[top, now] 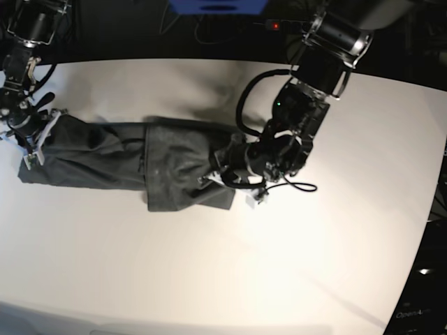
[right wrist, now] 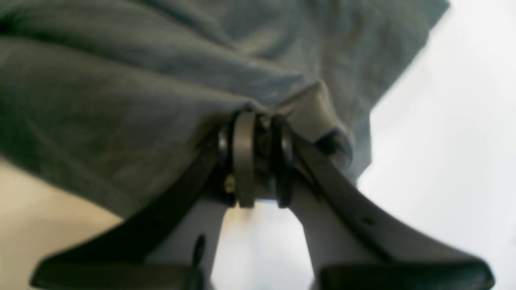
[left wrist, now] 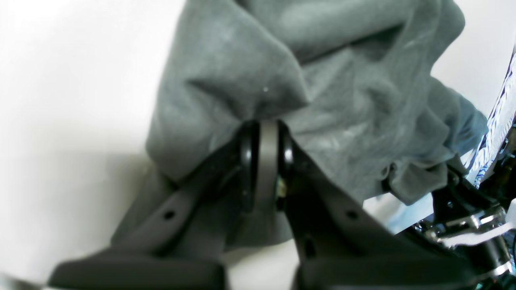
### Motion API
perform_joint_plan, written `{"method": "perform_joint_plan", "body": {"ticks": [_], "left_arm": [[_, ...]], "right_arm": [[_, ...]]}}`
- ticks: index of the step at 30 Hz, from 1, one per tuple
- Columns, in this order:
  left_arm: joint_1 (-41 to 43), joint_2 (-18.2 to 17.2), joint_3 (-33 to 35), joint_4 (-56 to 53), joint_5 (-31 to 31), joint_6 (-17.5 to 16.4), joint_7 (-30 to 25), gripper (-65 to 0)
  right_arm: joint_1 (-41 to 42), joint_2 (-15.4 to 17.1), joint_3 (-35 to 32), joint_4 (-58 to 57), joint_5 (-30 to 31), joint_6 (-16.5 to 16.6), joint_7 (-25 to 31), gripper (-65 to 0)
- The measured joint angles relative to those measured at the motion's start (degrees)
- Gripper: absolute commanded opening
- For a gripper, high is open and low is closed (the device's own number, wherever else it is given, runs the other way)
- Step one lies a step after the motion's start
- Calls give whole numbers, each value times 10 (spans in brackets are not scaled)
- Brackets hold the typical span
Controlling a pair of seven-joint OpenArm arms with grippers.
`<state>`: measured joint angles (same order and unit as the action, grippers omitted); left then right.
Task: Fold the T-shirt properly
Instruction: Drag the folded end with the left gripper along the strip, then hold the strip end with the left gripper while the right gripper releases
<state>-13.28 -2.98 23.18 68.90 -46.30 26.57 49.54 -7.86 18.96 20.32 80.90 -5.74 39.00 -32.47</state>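
Observation:
The dark grey T-shirt (top: 126, 164) lies as a long, wrinkled band on the white table (top: 279, 265), with one layer folded over its right half. My left gripper (top: 218, 171) is at the band's right end. In the left wrist view this gripper (left wrist: 264, 129) is shut on a bunched fold of the T-shirt (left wrist: 242, 72). My right gripper (top: 31, 143) holds the band's left end near the table's left edge. Seen from the right wrist, it (right wrist: 254, 121) is shut on a pinched edge of the T-shirt (right wrist: 121, 100).
The table's curved front edge (top: 209, 328) runs along the bottom of the base view, with a dark floor beyond its right side. Dark equipment and a blue object (top: 216, 5) sit behind the far edge. A cable (top: 297, 187) loops beside my left wrist.

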Motion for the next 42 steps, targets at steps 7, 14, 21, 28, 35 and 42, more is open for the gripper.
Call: {"method": "perform_joint_plan", "body": {"ticks": [7, 14, 21, 28, 35, 42], "left_arm": [[13, 0, 0, 2, 0, -12, -25, -622], [28, -17, 0, 8, -19, -35, -43, -622], [43, -39, 0, 10, -48, -59, -63, -622], [44, -40, 0, 10, -48, -59, -65, -622], [56, -62, -2, 18, -65, -68, -72, -622], [65, -75, -3, 19, -78, -78, -77, -622]], "right_arm": [[-62, -9, -4, 151, 0, 12, -16, -575], [-66, 5, -1, 173, 3, 14, -13, -575], [-38, 1, 66, 172, 3, 15, -17, -572], [46, 2, 139, 111, 8, 14, -96, -569], [60, 28, 152, 31, 90, 13, -156, -527], [101, 28, 150, -28, 150, 12, -217, -340]]}}
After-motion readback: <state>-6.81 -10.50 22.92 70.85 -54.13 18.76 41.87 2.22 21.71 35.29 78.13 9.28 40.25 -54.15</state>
